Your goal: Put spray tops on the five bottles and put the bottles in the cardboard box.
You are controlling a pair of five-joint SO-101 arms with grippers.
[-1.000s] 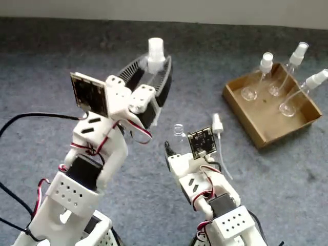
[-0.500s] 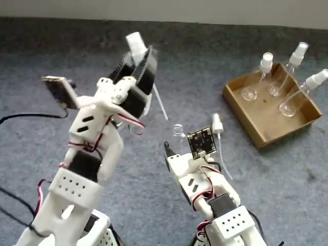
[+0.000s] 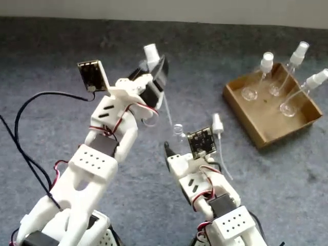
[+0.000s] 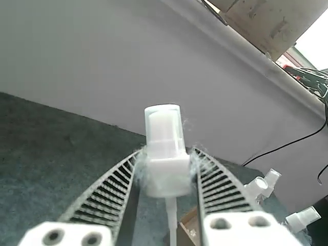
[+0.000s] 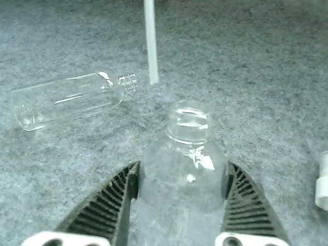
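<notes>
Found the open bottle [image 5: 184, 154] gripped upright in the right gripper [image 5: 179, 178], ribbed fingers pressed to both sides of the clear body, neck bare and uncapped. Found the spray top [image 3: 151, 52] clamped in the left gripper [image 4: 166, 156], raised off the table at about 11 o'clock from the open bottle in the high view, white head uppermost and collar squeezed between the two fingers. Traced its dip tube [image 3: 165, 105] slanting down toward 5 o'clock and ending just beside the bottle's neck, not inside it. Found no contact between tube tip and carpet. Saw a second bottle [image 5: 66, 100] lying on its side on the grey carpeted table [image 3: 61, 51], capless as well, mouth turned toward the tube's end, near the held bottle yet apart from it. Spotted a loose spray top [image 3: 218, 123] flat on the carpet at 3 o'clock from the open bottle, just beside the right arm, thin tube trailing toward 6 o'clock. Placed the cardboard box [image 3: 242, 119] farther out, between 2 and 3 o'clock, well apart from both grippers, low-walled and open on top. Counted three capped bottles [image 3: 264, 69] inside it, round bases on the box floor, bodies tilted toward 1 o'clock, white spray heads reaching past the far rim.
</notes>
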